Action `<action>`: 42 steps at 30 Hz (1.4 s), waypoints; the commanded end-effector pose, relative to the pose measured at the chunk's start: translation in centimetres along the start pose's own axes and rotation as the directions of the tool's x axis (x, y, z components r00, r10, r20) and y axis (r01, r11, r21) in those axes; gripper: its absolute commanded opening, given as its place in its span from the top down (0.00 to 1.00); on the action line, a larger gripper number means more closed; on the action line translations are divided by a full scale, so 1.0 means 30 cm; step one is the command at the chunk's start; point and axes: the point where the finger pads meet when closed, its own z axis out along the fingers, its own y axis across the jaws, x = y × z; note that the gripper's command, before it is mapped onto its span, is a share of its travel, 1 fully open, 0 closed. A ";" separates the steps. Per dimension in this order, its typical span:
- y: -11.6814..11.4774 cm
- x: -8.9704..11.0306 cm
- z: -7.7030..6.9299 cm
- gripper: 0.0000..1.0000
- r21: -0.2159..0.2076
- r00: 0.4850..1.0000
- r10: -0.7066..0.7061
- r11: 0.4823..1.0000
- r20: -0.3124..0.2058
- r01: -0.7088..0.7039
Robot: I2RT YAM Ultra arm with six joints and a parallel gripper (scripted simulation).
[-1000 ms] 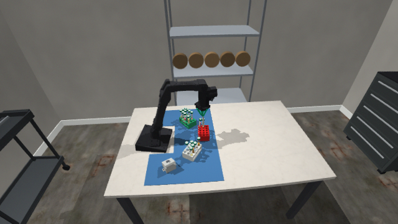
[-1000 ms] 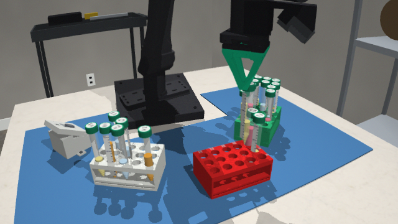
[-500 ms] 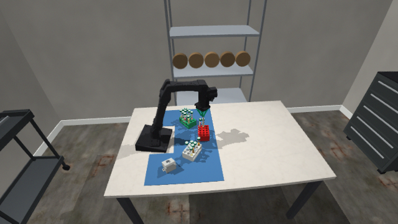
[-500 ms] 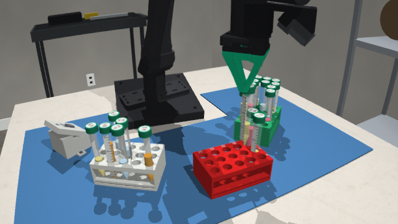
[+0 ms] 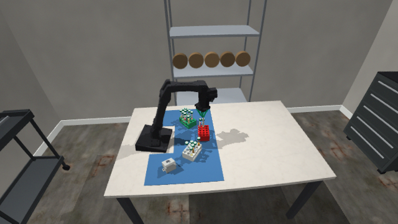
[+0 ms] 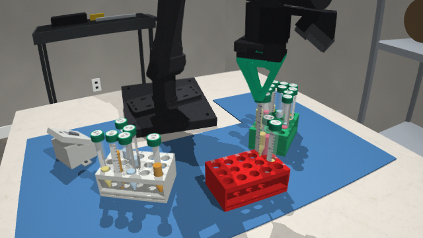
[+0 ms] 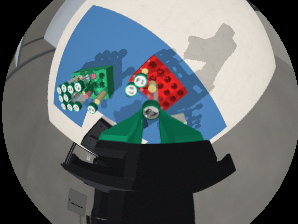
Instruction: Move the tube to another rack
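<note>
Hand [image 6: 261, 98] clamped on the 15 mL tube [image 6: 260, 127], hanging beside green rack RA [image 6: 288, 132]; lift tip higher, carry level to white rack RB [image 6: 169, 174], lower plumb into C2.

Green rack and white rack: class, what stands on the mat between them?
The red rack, two tubes in it, its other visible wells empty; the exterior view shows it clearly.

The green-capped 15 mL tube [image 6: 260, 132] hangs upright, lifted clear between green rack RA [image 6: 287, 137] and the red rack [image 6: 231, 185].
</note>
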 end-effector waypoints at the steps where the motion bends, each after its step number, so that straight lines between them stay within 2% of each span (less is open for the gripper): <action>1: -0.006 -0.009 -0.012 1.00 0.011 1.000 0.001 1.000 0.020 -0.001; 42: -0.007 -0.011 0.028 1.00 0.011 1.000 0.001 1.000 0.020 -0.001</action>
